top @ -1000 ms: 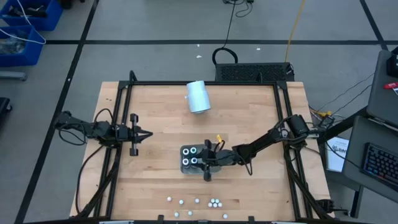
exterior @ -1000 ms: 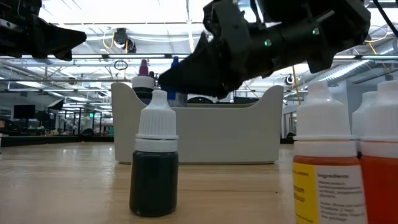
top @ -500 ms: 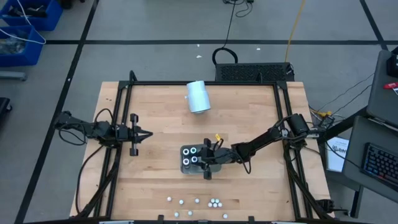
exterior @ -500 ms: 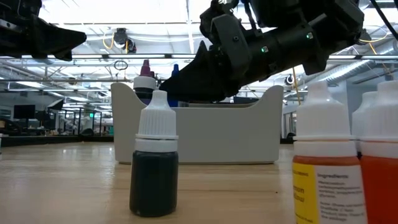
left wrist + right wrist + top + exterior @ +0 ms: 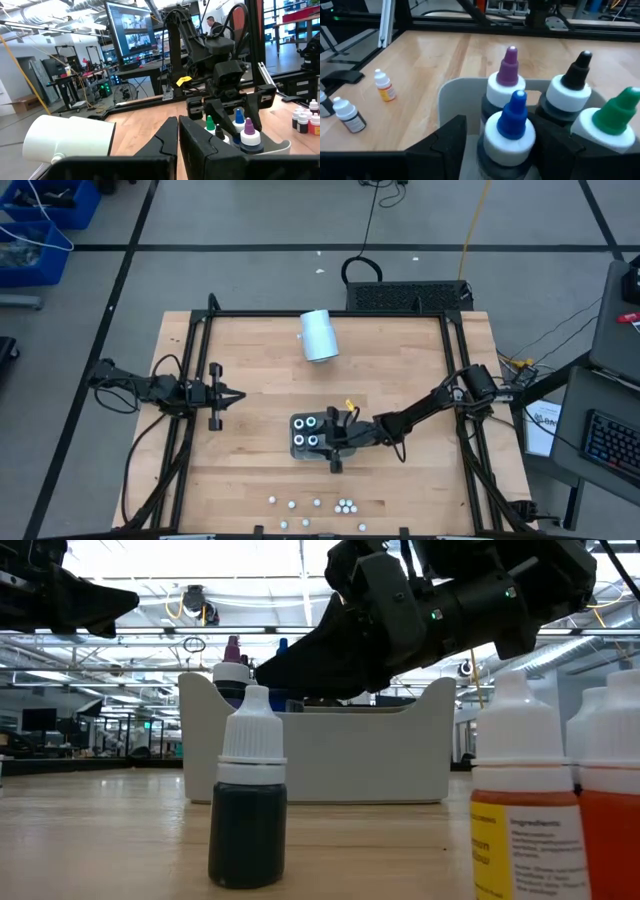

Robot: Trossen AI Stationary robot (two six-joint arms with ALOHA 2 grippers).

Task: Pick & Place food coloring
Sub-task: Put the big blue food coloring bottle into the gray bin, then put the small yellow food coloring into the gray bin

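Note:
Four food coloring bottles stand upright in the grey tray [image 5: 300, 438]. Their tips are purple [image 5: 509, 75], black [image 5: 572, 85], green [image 5: 615, 117] and blue [image 5: 512, 120]. My right gripper [image 5: 330, 440] reaches in from the table's right and hangs over the tray. It is open, with one finger [image 5: 445, 142] on each side of the blue-tipped bottle, apart from it. Several smaller bottles [image 5: 345, 505] stand on the wood near the front edge. My left gripper [image 5: 232, 397] waits shut at the table's left.
A pale-blue cylinder [image 5: 320, 335] lies on its side near the far edge. The low view shows a dark bottle [image 5: 247, 830] and orange and yellow ones [image 5: 520, 810] close in front of the tray [image 5: 315, 755]. Black frame rails run along the table's sides.
My right gripper has rolled a little about its own line while staying over the tray. The tray and its four bottles stand where they were.

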